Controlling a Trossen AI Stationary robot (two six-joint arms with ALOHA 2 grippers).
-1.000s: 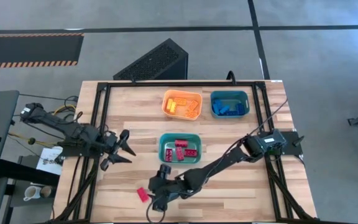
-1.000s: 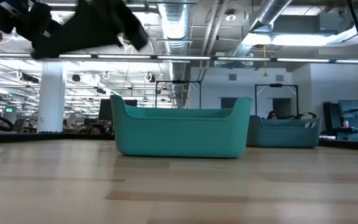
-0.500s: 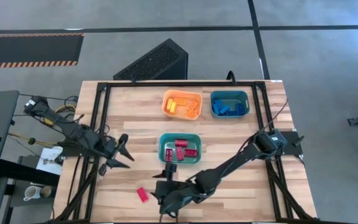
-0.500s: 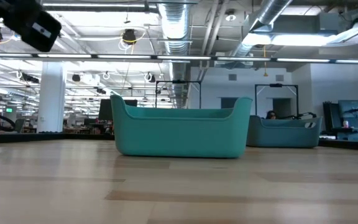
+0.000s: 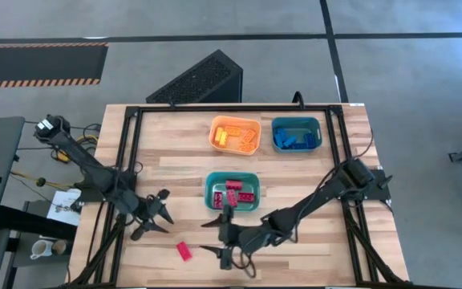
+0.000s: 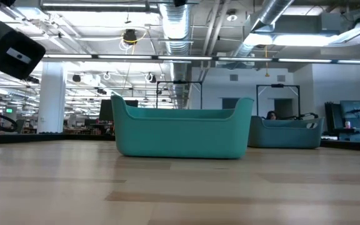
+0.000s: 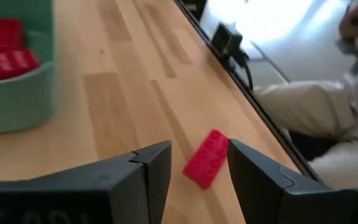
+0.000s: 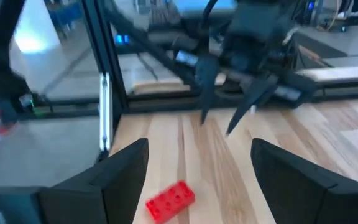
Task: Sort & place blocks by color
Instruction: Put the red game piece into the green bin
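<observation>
Last loose red block (image 5: pixel 184 251) lies on the worktop between both arms: left jaws (image 5: pixel 157 219) spread, empty, just short of it; right jaws (image 5: pixel 217 237) wide, empty, beside it—straddle long sides, drop low, then close.

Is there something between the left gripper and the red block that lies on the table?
Nothing visible: bare wood lies between the open left gripper and the red block, which the left wrist view frames between its fingers.
</observation>
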